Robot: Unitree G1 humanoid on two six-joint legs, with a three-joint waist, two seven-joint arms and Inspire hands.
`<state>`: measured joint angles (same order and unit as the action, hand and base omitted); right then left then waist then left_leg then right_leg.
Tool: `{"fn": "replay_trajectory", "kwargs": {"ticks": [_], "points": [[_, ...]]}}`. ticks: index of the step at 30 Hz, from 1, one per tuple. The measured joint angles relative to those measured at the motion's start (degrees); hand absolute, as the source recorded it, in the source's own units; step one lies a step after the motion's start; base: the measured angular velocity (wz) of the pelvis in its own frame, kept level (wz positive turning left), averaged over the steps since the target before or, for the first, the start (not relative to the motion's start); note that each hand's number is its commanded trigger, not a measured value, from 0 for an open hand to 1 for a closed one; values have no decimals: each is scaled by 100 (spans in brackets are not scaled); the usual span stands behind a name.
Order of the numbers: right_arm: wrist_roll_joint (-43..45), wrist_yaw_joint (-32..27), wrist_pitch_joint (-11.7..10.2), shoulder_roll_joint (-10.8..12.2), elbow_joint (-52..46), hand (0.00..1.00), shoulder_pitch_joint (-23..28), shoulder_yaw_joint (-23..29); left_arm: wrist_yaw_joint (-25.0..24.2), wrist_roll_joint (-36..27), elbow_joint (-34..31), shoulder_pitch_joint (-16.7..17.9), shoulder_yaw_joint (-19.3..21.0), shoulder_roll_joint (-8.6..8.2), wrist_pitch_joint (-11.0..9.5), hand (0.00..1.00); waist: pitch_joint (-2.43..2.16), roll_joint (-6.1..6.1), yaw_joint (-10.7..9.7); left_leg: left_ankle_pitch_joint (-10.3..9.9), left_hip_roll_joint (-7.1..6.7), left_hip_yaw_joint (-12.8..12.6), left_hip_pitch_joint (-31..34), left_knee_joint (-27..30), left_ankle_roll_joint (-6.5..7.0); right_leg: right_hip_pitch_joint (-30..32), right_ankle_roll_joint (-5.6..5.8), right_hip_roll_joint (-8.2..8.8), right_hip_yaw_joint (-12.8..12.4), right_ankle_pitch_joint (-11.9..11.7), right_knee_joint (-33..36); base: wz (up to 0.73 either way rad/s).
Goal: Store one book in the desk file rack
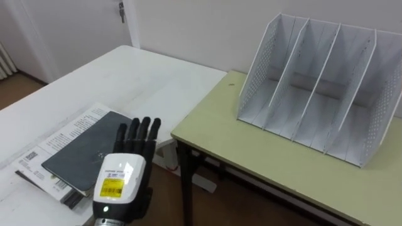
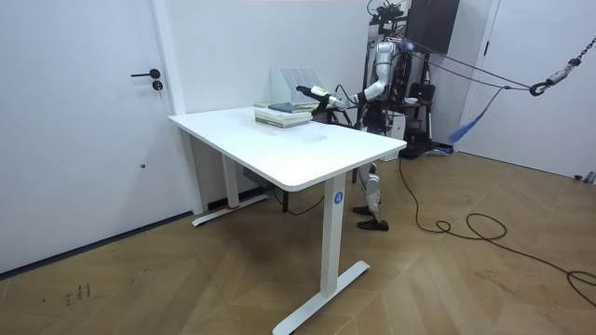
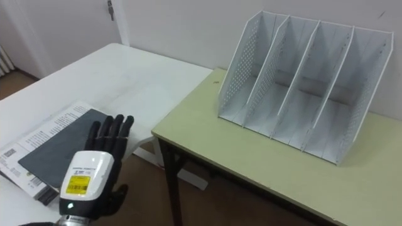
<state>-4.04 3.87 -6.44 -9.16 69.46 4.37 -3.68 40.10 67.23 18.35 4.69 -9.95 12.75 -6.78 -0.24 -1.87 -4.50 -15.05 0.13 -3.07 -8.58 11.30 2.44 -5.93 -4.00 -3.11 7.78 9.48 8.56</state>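
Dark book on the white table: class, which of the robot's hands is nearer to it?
Left. The left hand hovers at the dark book's right edge, fingers straight; the right hand is nowhere beside it.

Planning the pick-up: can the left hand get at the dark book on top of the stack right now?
Probably yes: the left hand, fingers straight, is at the dark book's edge, and nothing lies on the book's cover or between them.
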Motion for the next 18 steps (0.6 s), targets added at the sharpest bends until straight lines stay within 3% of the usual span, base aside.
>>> {"fn": "replay_trajectory", "kwargs": {"ticks": [9, 18], "points": [[28, -3, 33, -10, -41, 0, 7, 23, 93, -18, 0, 2, 134, -2, 28, 0, -1, -12, 13, 0, 0, 23, -4, -4, 0, -4, 0, -1, -10, 0, 7, 0], [13, 52, 155, -12, -27, 0, -10, 88, 88, -178, 2, 1, 737, -2, 66, 0, -4, -15, 6, 0, -4, 36, -3, -6, 0, -8, -3, -6, -51, -4, 12, -2]]}}
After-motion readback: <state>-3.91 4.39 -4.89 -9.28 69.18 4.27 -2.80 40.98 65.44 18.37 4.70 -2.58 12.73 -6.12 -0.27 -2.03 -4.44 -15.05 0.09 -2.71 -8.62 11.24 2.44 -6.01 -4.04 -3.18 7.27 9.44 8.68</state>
